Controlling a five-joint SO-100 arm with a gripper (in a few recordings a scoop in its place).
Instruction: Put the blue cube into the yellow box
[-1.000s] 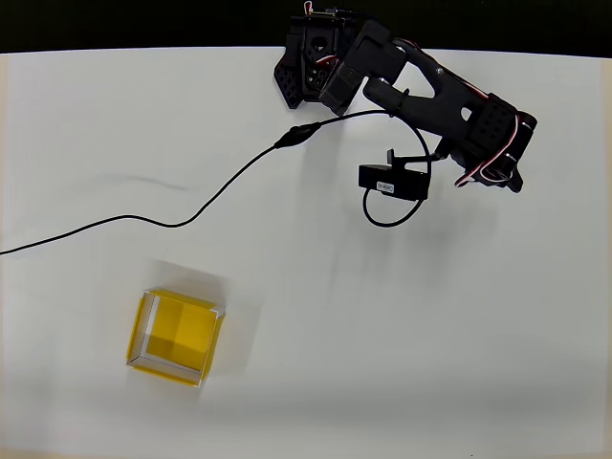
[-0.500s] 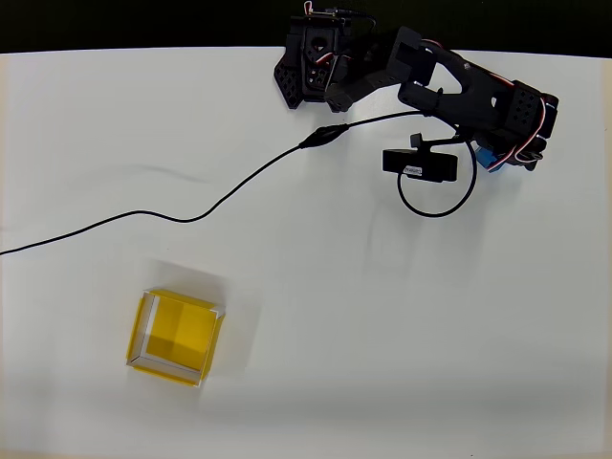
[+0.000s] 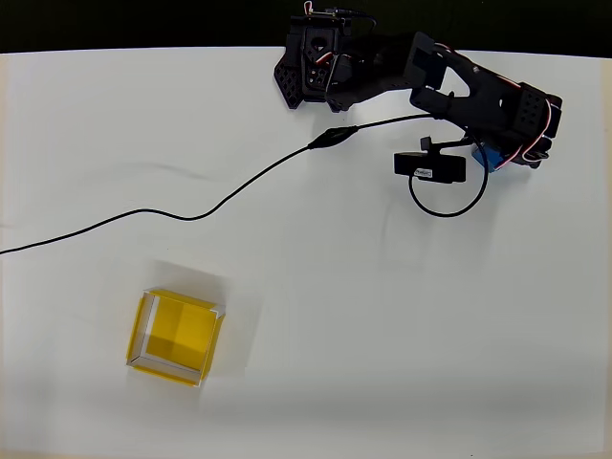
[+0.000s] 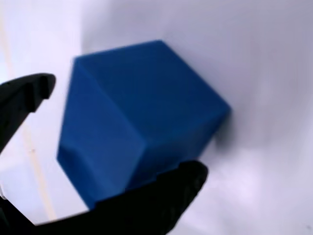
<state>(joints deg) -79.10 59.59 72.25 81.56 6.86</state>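
Edging slightly rightward, the arm has its gripper [image 3: 507, 158] out at the far right of the overhead view, where a sliver of blue now peeks from under the black wrist. From the wrist view the gripper [image 4: 105, 142] is spread, with the blue cube [image 4: 142, 120] sitting between the two black fingers: one finger [image 4: 24, 100] stands off the cube's left edge with a strip of table showing between them, the other finger [image 4: 161, 205] lies along the cube's lower side and overlaps it, though I can't say for sure that it is touching. Nothing is pinched yet, as far as I can judge.

The cube sits corner-on to the camera, so the fingers meet it at a slant, not square to its faces. That looks like the thing to watch: closing now might twist the block before it seats.

Seen from overhead, the blue cube [image 3: 492, 156] rests on the white table [image 3: 382, 316] at the upper right, mostly hidden by the arm. The yellow box [image 3: 175, 336] stands well apart, down at the lower left, open side up. So once the cube is held, the carry runs diagonally left and down across the table, with most of the black cable [image 3: 191, 215] lying above that path in the overhead view.
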